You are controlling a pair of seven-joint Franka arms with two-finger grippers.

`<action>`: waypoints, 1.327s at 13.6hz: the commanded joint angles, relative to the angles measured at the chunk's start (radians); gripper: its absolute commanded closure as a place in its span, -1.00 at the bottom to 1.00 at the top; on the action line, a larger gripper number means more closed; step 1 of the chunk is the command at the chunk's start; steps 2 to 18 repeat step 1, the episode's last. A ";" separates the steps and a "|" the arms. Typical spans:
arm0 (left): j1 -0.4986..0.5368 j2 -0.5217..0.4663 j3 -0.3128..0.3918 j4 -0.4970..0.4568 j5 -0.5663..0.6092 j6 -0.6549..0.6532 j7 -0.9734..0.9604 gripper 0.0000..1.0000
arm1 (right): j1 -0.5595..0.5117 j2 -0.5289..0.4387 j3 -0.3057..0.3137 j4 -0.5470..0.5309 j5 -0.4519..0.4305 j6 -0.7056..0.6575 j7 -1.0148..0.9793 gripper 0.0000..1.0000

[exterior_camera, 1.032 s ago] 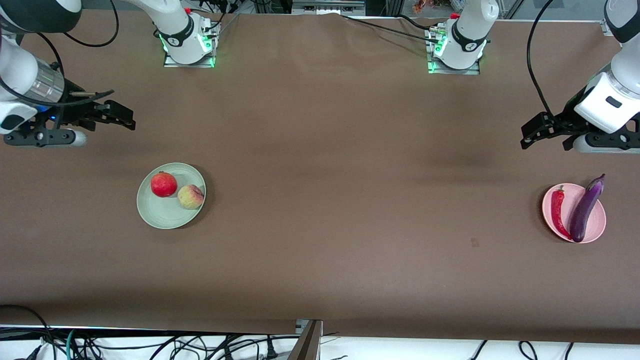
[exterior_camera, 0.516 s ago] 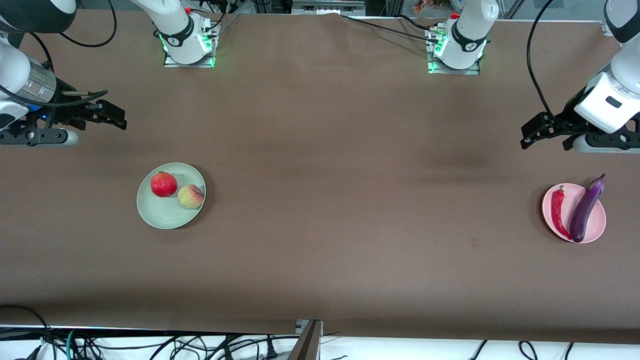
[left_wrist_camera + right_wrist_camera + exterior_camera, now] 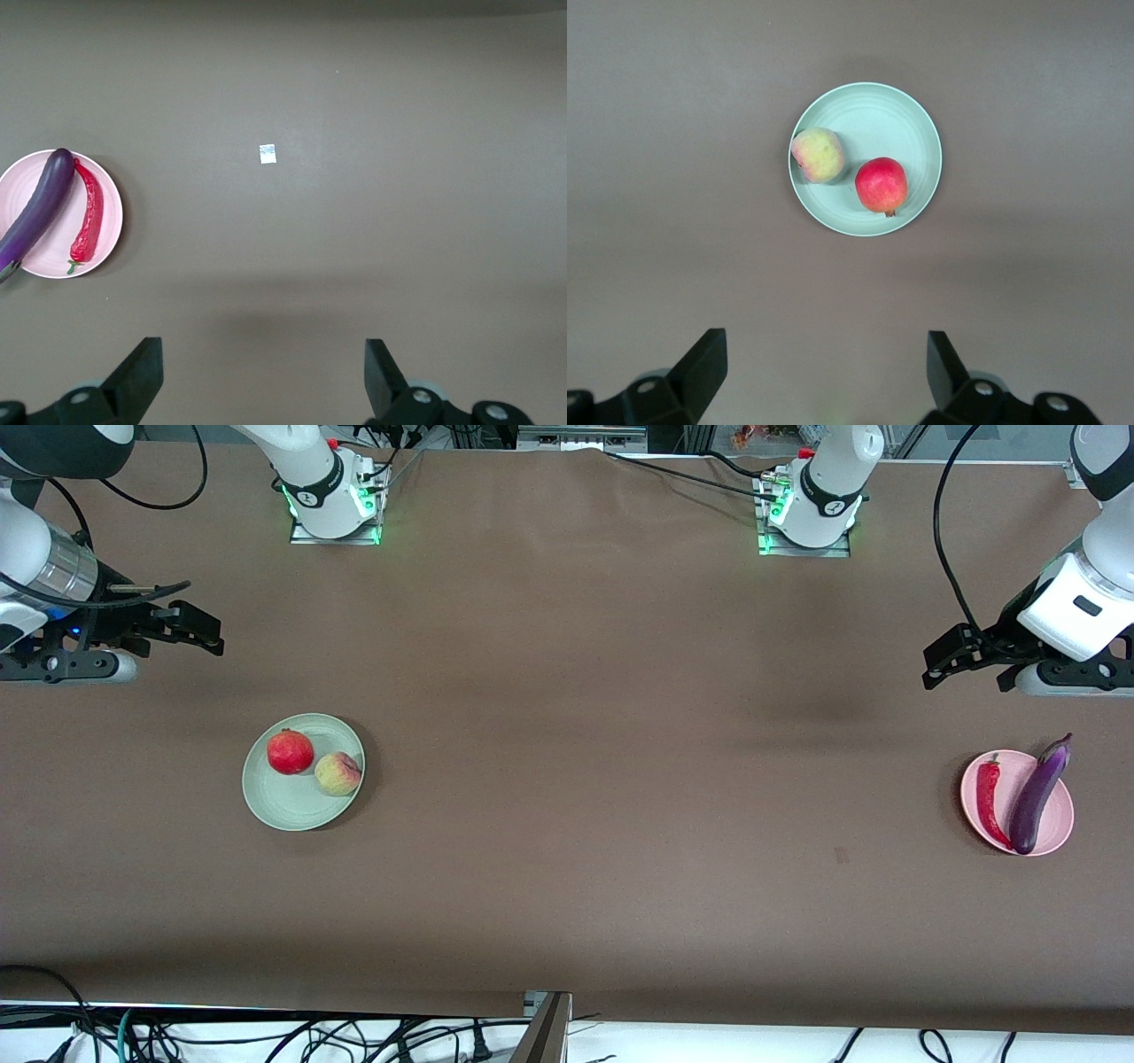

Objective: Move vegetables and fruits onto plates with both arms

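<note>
From my console I see both fruits on the green plate (image 3: 301, 802), middle left of the front view: the pomegranate (image 3: 290, 751) touching or just beside the peach (image 3: 337, 773). The chili (image 3: 989, 802) and eggplant (image 3: 1036, 795) lie side by side on the pink plate (image 3: 1059, 828) at middle right, the eggplant's stem end overhanging the rim. The right gripper (image 3: 202, 631) hangs at upper left, jaws wide and empty; the left gripper (image 3: 946, 657) at upper right, likewise spread and empty. I judge the transfer complete. The eggplant looks glossy, likely slippery, best pinched mid-length; the peach seems soft and bruisable, the chili light.
</note>
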 commanded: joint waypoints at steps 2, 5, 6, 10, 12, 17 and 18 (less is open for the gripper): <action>-0.006 0.008 -0.001 0.026 0.019 -0.017 0.012 -1.00 | -0.016 0.008 0.018 0.028 -0.015 -0.027 -0.007 -0.99; -0.006 0.008 -0.001 0.026 0.019 -0.017 0.012 -1.00 | -0.016 0.008 0.018 0.028 -0.015 -0.027 -0.007 -0.99; -0.006 0.008 -0.001 0.026 0.019 -0.017 0.012 -1.00 | -0.016 0.008 0.018 0.028 -0.015 -0.027 -0.007 -0.99; -0.006 0.008 -0.001 0.026 0.019 -0.017 0.012 -1.00 | -0.016 0.008 0.018 0.028 -0.015 -0.027 -0.007 -0.99; -0.006 0.008 -0.001 0.026 0.019 -0.017 0.012 -1.00 | -0.016 0.008 0.018 0.028 -0.015 -0.027 -0.007 -0.99; -0.006 0.008 -0.001 0.026 0.019 -0.017 0.012 -1.00 | -0.016 0.008 0.018 0.028 -0.015 -0.027 -0.007 -0.99; -0.006 0.008 -0.001 0.026 0.019 -0.017 0.012 -1.00 | -0.016 0.008 0.018 0.028 -0.015 -0.027 -0.007 -0.99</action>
